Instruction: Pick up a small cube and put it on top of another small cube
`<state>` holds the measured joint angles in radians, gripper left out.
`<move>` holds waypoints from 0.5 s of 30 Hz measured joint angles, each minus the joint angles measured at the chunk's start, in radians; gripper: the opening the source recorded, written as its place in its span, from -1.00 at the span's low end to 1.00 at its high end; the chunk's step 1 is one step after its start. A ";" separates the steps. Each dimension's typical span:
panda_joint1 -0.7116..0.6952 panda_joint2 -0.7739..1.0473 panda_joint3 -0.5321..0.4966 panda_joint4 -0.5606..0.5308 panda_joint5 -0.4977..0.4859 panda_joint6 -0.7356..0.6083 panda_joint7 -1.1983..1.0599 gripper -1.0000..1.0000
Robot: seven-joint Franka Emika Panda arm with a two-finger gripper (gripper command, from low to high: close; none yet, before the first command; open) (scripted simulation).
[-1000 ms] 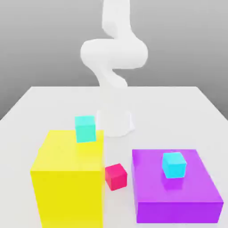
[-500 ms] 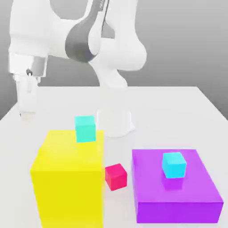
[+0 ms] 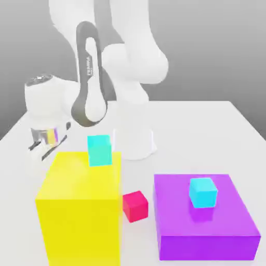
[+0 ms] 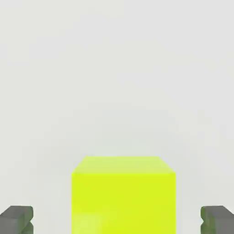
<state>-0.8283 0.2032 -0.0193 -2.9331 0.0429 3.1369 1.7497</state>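
The small cube (image 4: 123,194), flat-faced, sharp-edged and matte lime, sits on the smooth pale bench (image 4: 114,68) between the claw's (image 4: 117,220) two dark grey fingertips (image 4: 16,218), which stand wide apart and grip nothing. In the exterior view the glossy white arm has swung down behind the big yellow block (image 3: 80,208), where a second ago only its upright column showed.

1. The arm (image 3: 124,67) is showing glossy white, rounded shells through the upper centre of the exterior view.
2. A dark grey band bearing small white lettering is running down one link (image 3: 89,78).
3. The hand (image 3: 47,104) is showing a white body with a metallic flange underneath.
4. The jaws are showing dark grey, blocky fingertips (image 4: 16,218).
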 joint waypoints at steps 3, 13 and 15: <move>-0.013 0.022 0.012 0.003 -0.001 0.019 0.000 -1.00; 0.024 -0.135 -0.039 -0.022 -0.056 -0.111 0.043 -1.00; 0.023 -0.207 -0.043 -0.035 -0.067 -0.169 0.049 -1.00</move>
<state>-0.8053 -0.0034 -0.0625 -2.9686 -0.0244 2.9675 1.7987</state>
